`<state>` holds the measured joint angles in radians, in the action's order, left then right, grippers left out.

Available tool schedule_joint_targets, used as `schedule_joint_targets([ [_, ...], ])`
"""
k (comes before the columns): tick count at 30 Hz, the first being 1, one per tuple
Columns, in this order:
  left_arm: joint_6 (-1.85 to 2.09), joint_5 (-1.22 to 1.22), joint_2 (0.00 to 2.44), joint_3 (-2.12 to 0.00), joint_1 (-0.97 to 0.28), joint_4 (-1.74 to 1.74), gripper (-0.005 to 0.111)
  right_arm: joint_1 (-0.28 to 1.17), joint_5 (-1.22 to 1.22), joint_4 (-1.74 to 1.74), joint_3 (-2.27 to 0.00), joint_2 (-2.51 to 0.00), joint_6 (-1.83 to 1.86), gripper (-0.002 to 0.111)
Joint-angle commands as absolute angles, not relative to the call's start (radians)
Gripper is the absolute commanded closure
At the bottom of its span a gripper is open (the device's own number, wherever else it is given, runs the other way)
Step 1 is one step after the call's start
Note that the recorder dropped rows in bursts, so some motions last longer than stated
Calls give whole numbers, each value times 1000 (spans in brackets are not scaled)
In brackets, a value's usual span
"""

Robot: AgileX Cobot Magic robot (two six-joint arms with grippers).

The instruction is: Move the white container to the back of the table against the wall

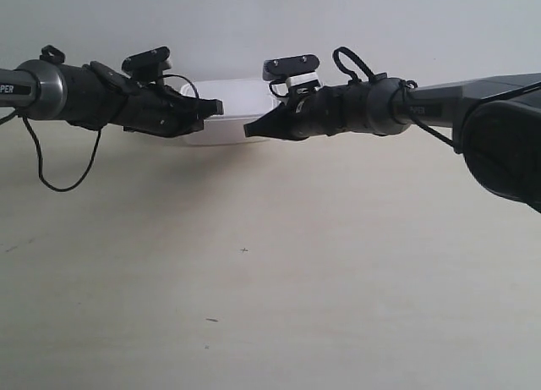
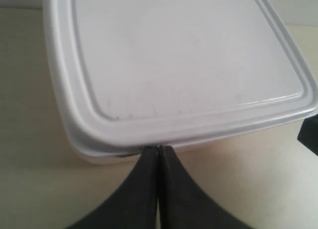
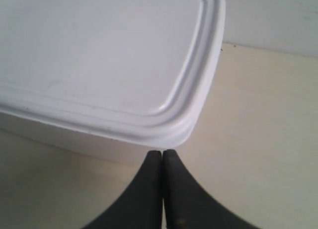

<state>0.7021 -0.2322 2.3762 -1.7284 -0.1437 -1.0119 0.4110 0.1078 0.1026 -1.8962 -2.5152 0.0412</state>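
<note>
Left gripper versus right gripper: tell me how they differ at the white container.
The left gripper meets the white container partway along a straight side, tips under its lid rim; the right gripper sits at a rounded corner. The left's tips look touching; the right's contact is unclear. Both are shut, pointing at the container's edge.

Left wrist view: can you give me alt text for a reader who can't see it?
A lidded white container fills most of the picture, sitting on the pale table. The left gripper, its black jaws shut together, points at the container's near edge, with its tips right at the rim.
</note>
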Motion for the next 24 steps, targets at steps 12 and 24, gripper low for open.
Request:
schedule_joint_targets([
  [12,700,-215,2408,-1761,-136,-1005,107,405,82,107,-1932,-2533,53,108],
  [24,700,-211,2418,-1806,-129,-1005,107,405,72,107,-1934,-2535,88,108],
])
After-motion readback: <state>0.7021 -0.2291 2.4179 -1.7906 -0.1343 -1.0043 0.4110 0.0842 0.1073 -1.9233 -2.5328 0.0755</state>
